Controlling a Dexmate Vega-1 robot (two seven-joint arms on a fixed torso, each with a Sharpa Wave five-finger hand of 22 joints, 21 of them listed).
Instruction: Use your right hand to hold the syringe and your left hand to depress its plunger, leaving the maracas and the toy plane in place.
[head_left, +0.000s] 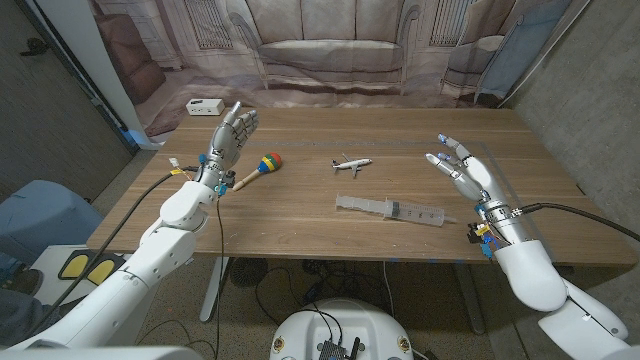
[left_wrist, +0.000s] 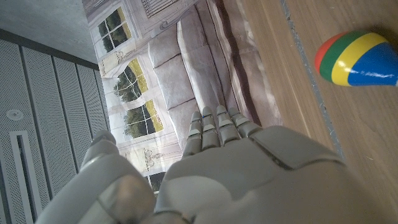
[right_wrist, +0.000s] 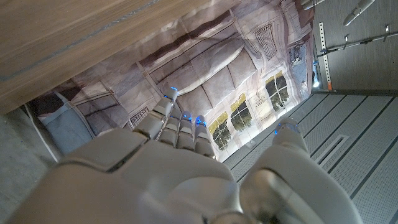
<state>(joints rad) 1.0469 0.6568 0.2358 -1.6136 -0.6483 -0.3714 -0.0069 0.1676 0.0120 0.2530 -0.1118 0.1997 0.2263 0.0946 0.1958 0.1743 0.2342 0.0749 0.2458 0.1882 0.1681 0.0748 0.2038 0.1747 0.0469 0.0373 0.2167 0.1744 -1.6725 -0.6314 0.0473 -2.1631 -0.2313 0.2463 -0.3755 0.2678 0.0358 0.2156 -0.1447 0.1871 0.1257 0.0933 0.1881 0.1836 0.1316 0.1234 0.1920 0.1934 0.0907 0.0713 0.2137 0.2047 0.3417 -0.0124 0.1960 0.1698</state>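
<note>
1. Syringe (head_left: 393, 209): clear plastic barrel with dark markings, lying flat on the wooden table (head_left: 300, 225), near the front edge, right of centre. Plunger end points toward your left arm's side, tip toward your right. Nothing touches it.
2. Your right hand (head_left: 459, 169) is raised over the table's right side, beyond the syringe's tip end and apart from it. Fingers are spread and it holds nothing. The right wrist view shows the same hand (right_wrist: 186, 168) from behind, fingers extended toward the printed sofa backdrop (right_wrist: 205, 68).
3. Your left hand (head_left: 230, 135) is up over the table's left side, fingers apart, holding nothing. The left wrist view shows its palm side with fingers straight.
4. Maraca (head_left: 259, 167): wooden handle, head striped red, green, yellow and blue, lying on the table just beside your left hand, not touching it. Its head also shows in the left wrist view (left_wrist: 356, 59).
5. Small white toy plane (head_left: 351, 165) sits mid-table, behind the syringe, well apart from both hands.
6. White power strip (head_left: 204, 106) lies at the far left corner of the table.
</note>
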